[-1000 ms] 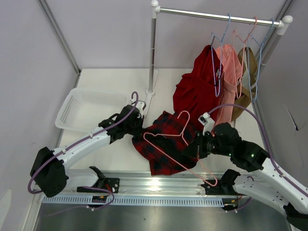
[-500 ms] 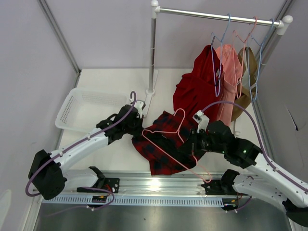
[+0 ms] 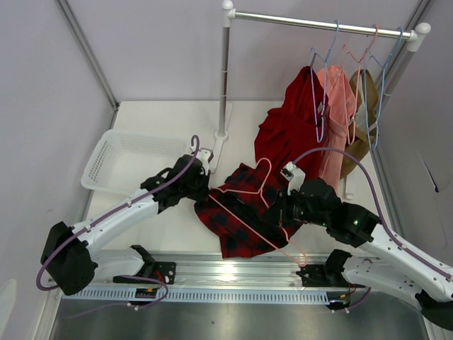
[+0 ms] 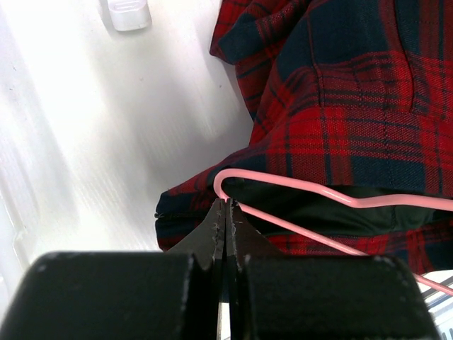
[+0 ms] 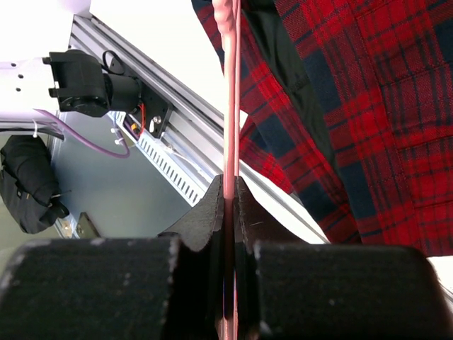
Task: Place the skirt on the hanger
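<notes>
Skirt (image 3: 237, 212) crumpled on table (image 3: 163, 117) between arms, near rail post (image 3: 225, 78); hanger (image 5: 230, 106) slants across it, one corner at skirt's dark opening; right gripper (image 5: 230, 188) pinches hanger wire; left gripper (image 4: 226, 207) pressed together at skirt's left edge, hold on cloth unclear; white basket (image 3: 113, 159) far left; red garment (image 3: 287, 134) hangs behind

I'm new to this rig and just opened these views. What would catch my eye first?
The red-and-black plaid skirt lies crumpled in the middle between both arms, with a pale-pink wire hanger angled over it. The right gripper is shut on the hanger's wire, while the left gripper pinches the skirt's edge beside the hanger's corner. Behind, at the right, a plain red garment hangs from a clothes rail.
</notes>
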`<state>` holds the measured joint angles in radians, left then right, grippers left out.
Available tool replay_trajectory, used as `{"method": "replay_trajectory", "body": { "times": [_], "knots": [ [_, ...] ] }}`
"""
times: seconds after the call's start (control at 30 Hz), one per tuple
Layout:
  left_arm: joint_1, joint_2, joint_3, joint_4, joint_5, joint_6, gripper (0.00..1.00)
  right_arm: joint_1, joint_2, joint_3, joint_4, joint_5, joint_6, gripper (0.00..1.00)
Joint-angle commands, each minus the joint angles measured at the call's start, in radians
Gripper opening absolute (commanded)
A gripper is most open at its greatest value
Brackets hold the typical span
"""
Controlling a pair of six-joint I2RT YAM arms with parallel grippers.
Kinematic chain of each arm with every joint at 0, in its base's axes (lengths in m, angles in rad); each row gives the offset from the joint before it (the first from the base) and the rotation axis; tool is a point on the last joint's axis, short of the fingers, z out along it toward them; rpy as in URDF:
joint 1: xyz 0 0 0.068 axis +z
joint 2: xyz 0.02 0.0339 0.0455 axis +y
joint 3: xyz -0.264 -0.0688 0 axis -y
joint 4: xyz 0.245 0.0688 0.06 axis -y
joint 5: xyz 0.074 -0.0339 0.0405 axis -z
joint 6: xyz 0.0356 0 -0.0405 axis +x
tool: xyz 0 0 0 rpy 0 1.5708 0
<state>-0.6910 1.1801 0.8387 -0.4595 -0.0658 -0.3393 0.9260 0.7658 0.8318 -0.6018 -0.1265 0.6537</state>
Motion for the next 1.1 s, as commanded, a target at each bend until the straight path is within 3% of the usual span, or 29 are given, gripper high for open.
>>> {"method": "replay_trajectory", "body": {
  "times": [0.0, 0.4, 0.57, 0.67, 0.9, 1.07],
  "knots": [
    [0.007, -0.036, 0.013, -0.005, 0.004, 0.005, 0.0, 0.007, -0.013, 0.021, 0.014, 0.04, -0.025, 0.0],
    [0.007, -0.028, 0.023, -0.024, -0.012, -0.004, 0.01, 0.039, -0.033, 0.029, -0.03, 0.048, -0.026, 0.0],
    [0.007, -0.004, 0.042, -0.027, -0.025, -0.017, 0.27, 0.054, -0.031, 0.027, -0.03, 0.067, -0.025, 0.0],
    [0.007, 0.013, 0.054, -0.024, -0.026, -0.017, 0.32, 0.059, -0.025, 0.026, -0.024, 0.088, -0.029, 0.0],
    [0.007, 0.044, 0.066, -0.011, -0.051, -0.015, 0.34, 0.065, -0.023, 0.02, 0.004, 0.116, -0.042, 0.0],
    [0.005, 0.059, 0.068, -0.001, -0.06, -0.017, 0.3, 0.083, -0.014, 0.038, -0.026, 0.125, -0.054, 0.0]
  ]
}}
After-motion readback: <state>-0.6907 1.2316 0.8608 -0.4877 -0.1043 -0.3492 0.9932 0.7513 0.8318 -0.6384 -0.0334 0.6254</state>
